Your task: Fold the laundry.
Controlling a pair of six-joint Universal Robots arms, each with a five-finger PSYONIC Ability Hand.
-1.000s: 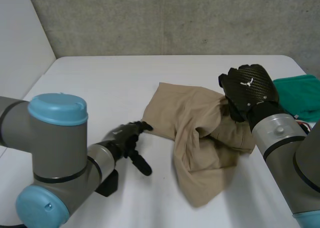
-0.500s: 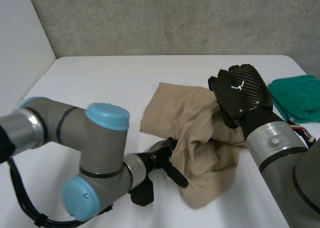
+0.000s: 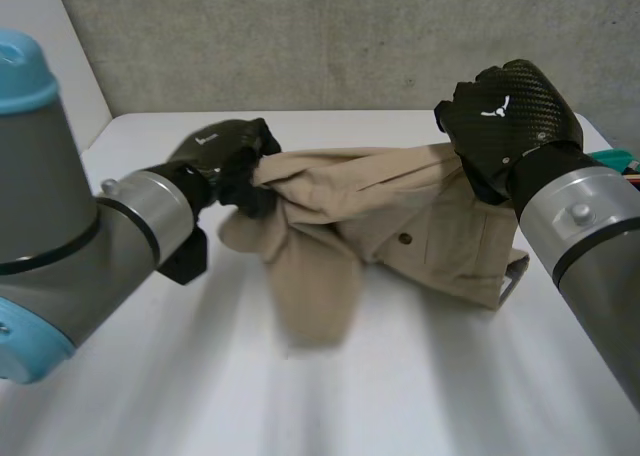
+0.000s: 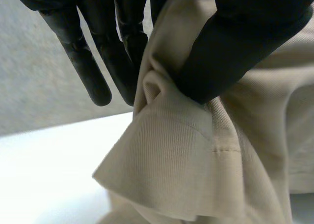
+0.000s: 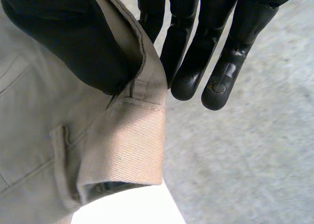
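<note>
– How many garments are showing?

– One: a beige twill garment with a sewn waistband [image 3: 400, 226]. It is hanging in the air between the two black hands, above the white table [image 3: 330, 406].

– What is the left hand doing?

– The left hand [image 3: 225, 156] is gripping one end of the beige twill garment. In its wrist view the thumb is pressing a bunched fold of cloth against the fingers, and a hemmed flap is drooping below the grip.

– And the right hand?

– The right hand [image 3: 505, 126] is pinching the other end. Its thumb is clamping the waistband against the fingers, just by one belt loop [image 5: 142, 89]; the other fingers are pointing out straight past the cloth.

– How is the cloth lying?

– The top edge is stretching almost level from hand to hand. One long fold is dangling near the left hand, and its bottom is blurred, so I cannot tell whether it is touching the table. One small button [image 3: 405, 239] is facing the head camera.

– Anything else?

– One green cloth [image 3: 612, 158] is peeking out behind the right arm, apart from the garment.
</note>
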